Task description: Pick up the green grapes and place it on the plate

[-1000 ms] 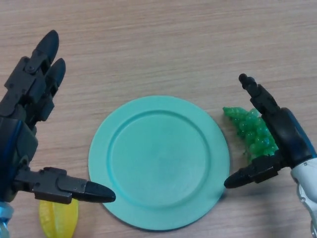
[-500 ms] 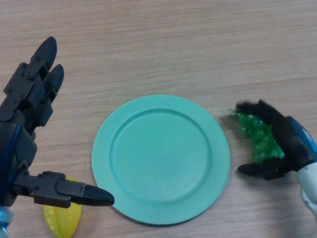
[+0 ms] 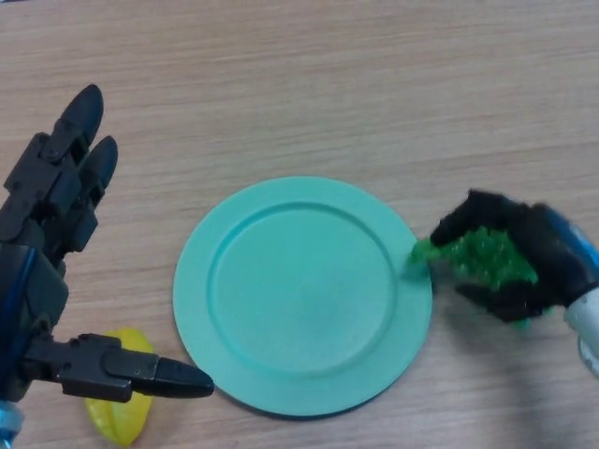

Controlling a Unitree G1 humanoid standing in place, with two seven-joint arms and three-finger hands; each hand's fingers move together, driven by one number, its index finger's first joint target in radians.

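My right hand (image 3: 524,267) is curled around the green grapes (image 3: 482,257), fingers over the top of the cluster and thumb under its near side, so I am grasping the bunch. It sits just off the right rim of the plate (image 3: 281,393), with the cluster's pointed tip reaching the rim or slightly over it. I cannot tell whether the grapes are clear of the counter (image 3: 309,84) or resting on it.

I judge the bunch to be light and probably a moulded plastic piece: glossy, translucent beads fused into one lumpy, tapering mass. That knobbly surface should give my fingers plenty to bite on, though the shine suggests it could slip if I pinch only the thin tip. Holding across the broad middle, as I am, seems the safest place.

The plate, to the left of my right hand, is a smooth, matte teal disc with a shallow raised rim and a flat well, likely hard plastic. The counter has a pale wood-grain finish.

My left hand (image 3: 42,281) rests open far to the left, fingers straight, with a waxy yellow ridged fruit (image 3: 117,416) partly beneath its thumb.
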